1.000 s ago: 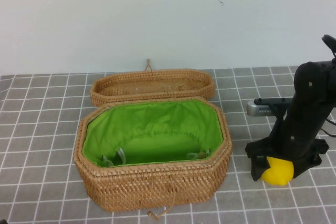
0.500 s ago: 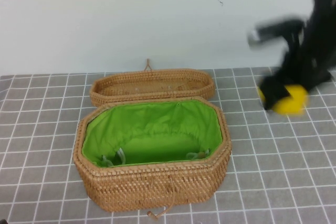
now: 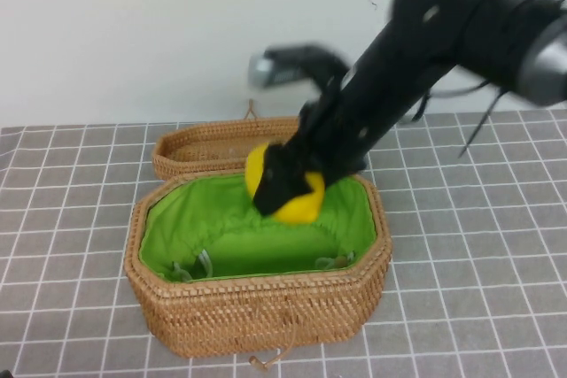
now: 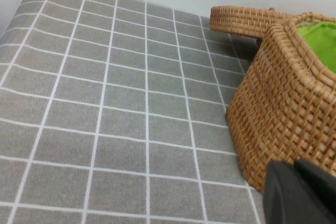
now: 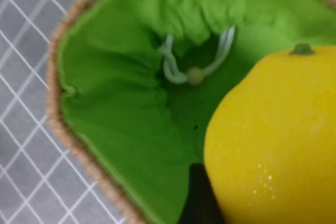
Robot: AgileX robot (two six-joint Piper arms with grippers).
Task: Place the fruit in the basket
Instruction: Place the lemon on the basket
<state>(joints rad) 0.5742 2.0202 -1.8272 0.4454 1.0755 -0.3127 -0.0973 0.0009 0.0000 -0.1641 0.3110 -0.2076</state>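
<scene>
The right hand [image 3: 285,185] is positioned above the open basket [image 3: 257,307], over the rear half of its interior, with the right arm reaching in diagonally from the upper right of the high view. The hand is clamped on the lemon [image 3: 297,203]: black fingers [image 3: 276,185] cross the lemon's middle, and yellow shows on both sides of them. The lemon is held in the air, above the green lining [image 3: 190,219] and inside the outline of the rim; it does not touch the basket floor.

In the right wrist view the lemon [image 5: 273,145] fills one side of the frame, its small green stem end [image 5: 302,49] visible at its edge. Beyond it lies the lining [image 5: 110,98] with a white drawstring cord and bead [image 5: 195,75] gathered in a fold, and the woven rim [image 5: 65,129] with the gridded desk [image 5: 21,171] outside it.

The basket stands on the grey gridded desk [image 3: 478,289]. The shallow woven lid [image 3: 204,143] lies directly behind the basket, touching or almost touching its rear wall.

The left hand [image 4: 299,192] is well above the desk surface, just beside the basket's outer wall [image 4: 283,103], at the left end of the basket. Only a dark part of it shows at the frame edge; it is closed. It is outside the high view.
</scene>
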